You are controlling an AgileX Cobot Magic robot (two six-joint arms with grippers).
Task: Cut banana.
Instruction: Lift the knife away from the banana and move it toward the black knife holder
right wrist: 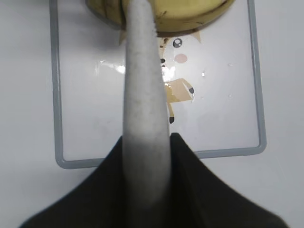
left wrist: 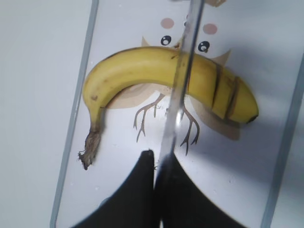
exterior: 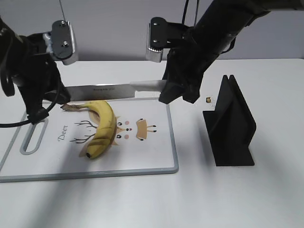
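Note:
The yellow banana (exterior: 102,126) lies on a white cutting board (exterior: 175,156), stem to the far left, black tip toward me. Dark lines cross it near the tip in the left wrist view (left wrist: 142,71). A knife (exterior: 109,90) hangs level above the board's far side. My left gripper (exterior: 57,97) is shut on the blade's tip end (left wrist: 183,76), which runs edge-on across the banana's middle in that view. My right gripper (exterior: 171,92) is shut on the pale handle (right wrist: 145,95). The banana's edge shows at the top of the right wrist view (right wrist: 190,14).
A black knife stand (exterior: 230,123) stands on the table right of the board. A small brown object (exterior: 208,99) lies just behind it. The board has a grey rim, a deer drawing and a handle slot (exterior: 33,135) at its left end.

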